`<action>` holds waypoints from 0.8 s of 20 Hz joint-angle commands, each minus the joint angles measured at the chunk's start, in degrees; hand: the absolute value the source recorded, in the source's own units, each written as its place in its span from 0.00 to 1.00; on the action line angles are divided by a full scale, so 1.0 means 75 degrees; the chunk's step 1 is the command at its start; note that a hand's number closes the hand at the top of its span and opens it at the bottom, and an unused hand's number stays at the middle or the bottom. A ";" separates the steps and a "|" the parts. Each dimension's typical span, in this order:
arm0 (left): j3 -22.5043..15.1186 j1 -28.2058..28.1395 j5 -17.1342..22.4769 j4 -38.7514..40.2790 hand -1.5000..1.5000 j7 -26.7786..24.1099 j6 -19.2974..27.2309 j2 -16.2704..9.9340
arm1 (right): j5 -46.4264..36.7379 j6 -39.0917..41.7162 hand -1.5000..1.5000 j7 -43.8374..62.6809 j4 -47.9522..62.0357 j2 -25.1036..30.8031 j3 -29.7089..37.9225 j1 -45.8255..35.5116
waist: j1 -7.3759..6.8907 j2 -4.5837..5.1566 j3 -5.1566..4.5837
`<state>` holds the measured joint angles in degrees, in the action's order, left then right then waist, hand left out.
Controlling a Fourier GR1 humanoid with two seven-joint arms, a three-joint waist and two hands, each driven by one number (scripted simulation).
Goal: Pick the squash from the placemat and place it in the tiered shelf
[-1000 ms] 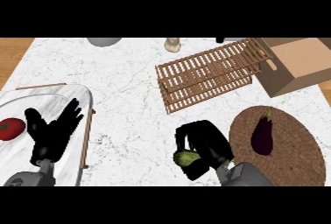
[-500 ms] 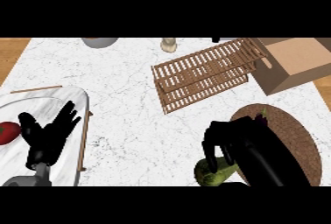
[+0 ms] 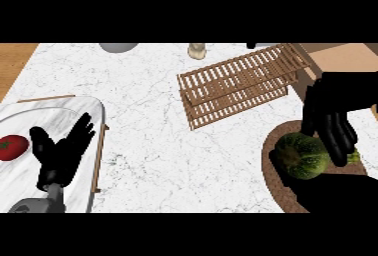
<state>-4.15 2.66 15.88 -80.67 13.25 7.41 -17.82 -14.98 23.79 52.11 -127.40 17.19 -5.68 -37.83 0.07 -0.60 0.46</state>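
Observation:
The green, bumpy squash (image 3: 301, 155) shows at the right, over the left part of the round brown placemat (image 3: 275, 172). My right hand (image 3: 332, 125) comes down over it from above, its fingers curled round the squash's right side and hiding part of it. The wooden slatted tiered shelf (image 3: 236, 85) lies up and to the left of that hand, on the white marble counter. My left hand (image 3: 60, 152) rests open, fingers up, at the lower left.
A white plate (image 3: 52, 117) under the left hand carries a red tomato (image 3: 13, 147). A cardboard box (image 3: 347, 55) stands behind the shelf at the top right. A grey bowl (image 3: 118, 46) and a small pale bottle (image 3: 196, 50) sit at the far edge.
My right hand has moved right and up with the squash, from left of the placemat to over it, and both look larger. The purple eggplant on the mat is now hidden.

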 commanded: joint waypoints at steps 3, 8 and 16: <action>-0.0096 -0.0127 -0.0100 0.0333 0.50 0.0229 -0.0008 0.0142 | 0.0613 0.0104 1.00 0.0576 0.1705 0.0396 0.1245 -0.2137 | -0.0087 0.0077 -0.0074; -0.0079 0.0260 -0.0125 0.0547 0.50 0.0468 -0.0015 0.0256 | 0.0841 0.0375 1.00 -0.0209 0.3203 0.0894 0.1709 -0.2743 | -0.0053 0.0100 -0.0068; -0.0056 0.0259 -0.0227 0.0418 0.50 0.0505 -0.0028 0.0349 | 0.0389 0.0602 1.00 -0.1522 0.5539 0.1080 0.1403 -0.3721 | -0.0133 0.0125 -0.0069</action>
<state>-3.25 3.42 15.17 -80.85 14.26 6.08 -16.94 -11.47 26.74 44.12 -93.84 24.66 5.74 -61.65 -0.92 -0.12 0.36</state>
